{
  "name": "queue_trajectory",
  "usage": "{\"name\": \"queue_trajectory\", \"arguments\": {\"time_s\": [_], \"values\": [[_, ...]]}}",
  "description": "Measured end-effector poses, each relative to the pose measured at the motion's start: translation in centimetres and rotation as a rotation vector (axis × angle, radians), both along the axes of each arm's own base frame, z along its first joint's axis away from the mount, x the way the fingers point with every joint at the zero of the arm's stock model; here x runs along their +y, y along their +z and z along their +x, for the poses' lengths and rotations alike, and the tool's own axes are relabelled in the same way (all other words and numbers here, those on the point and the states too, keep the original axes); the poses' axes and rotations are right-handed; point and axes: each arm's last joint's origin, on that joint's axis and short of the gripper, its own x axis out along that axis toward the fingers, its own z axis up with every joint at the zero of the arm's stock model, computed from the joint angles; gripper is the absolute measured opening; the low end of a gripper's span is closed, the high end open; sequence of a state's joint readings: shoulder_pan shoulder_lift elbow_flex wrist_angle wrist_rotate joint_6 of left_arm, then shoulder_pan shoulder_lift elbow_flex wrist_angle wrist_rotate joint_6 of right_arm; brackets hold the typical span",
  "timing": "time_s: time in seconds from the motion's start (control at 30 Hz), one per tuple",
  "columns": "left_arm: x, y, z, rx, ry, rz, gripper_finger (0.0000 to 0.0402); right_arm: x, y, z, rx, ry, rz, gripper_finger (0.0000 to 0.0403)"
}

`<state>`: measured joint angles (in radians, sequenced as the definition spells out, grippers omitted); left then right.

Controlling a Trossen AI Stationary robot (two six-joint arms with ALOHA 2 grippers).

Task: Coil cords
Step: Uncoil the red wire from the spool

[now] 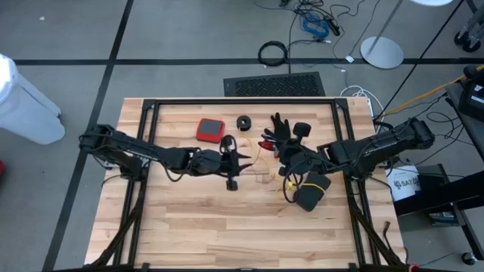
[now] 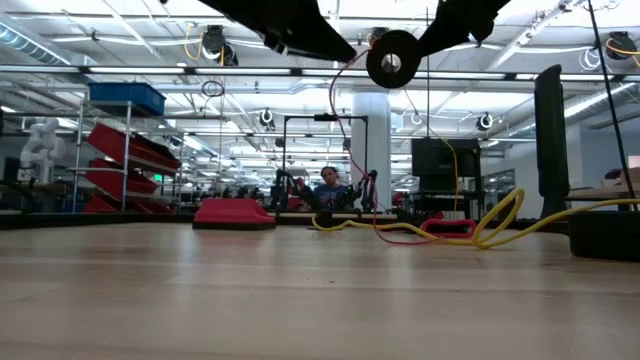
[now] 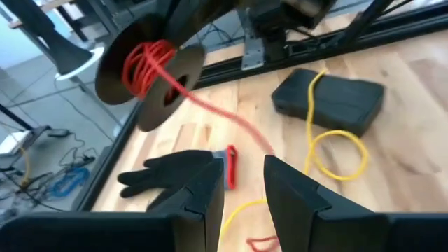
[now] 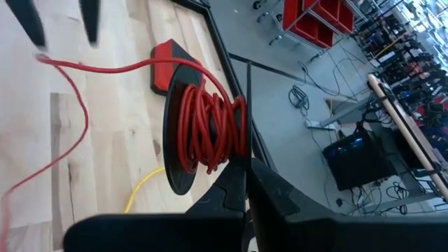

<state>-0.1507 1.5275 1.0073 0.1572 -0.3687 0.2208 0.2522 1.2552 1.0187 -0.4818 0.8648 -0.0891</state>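
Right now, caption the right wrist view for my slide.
Right gripper shut on the black reel, half wound with red cord, above the wooden table.

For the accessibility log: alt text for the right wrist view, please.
The right gripper is shut on a black reel wound with red cord; a loose strand runs off across the wooden table toward the left gripper.

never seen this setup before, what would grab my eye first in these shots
Most striking is the black reel wound with red cord, held up off the table in the shut right gripper, right of the table's middle. From it a red strand runs to the left gripper, which hangs near the table's middle with its fingers apart. Below, a yellow cord loops over the wood beside a black box.
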Motion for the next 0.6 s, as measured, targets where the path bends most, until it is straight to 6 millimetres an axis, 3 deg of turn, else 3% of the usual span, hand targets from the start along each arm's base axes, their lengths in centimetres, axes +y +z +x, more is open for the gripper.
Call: {"name": "queue_trajectory", "arguments": {"time_s": [0.17,0.3,0.5,0.6], "values": [[0.0,2.3,-1.6,-0.056,0.008,-0.06,0.0109,-0.2,0.0,0.0,0.001,-0.008,-0.001,0.0],[-0.2,3.2,-2.0,-0.113,-0.071,-0.223,0.0109,-0.2,0.1,0.1,0.0,0.001,-0.011,0.0],[-0.6,0.6,0.0,-0.076,-0.084,-0.287,0.0109,-0.1,0.5,0.4,-0.039,0.016,-0.01,0.0],[-0.5,-0.3,0.9,-0.11,-0.012,-0.264,0.0109,-0.1,0.5,0.4,-0.039,0.017,-0.012,0.0]]}}
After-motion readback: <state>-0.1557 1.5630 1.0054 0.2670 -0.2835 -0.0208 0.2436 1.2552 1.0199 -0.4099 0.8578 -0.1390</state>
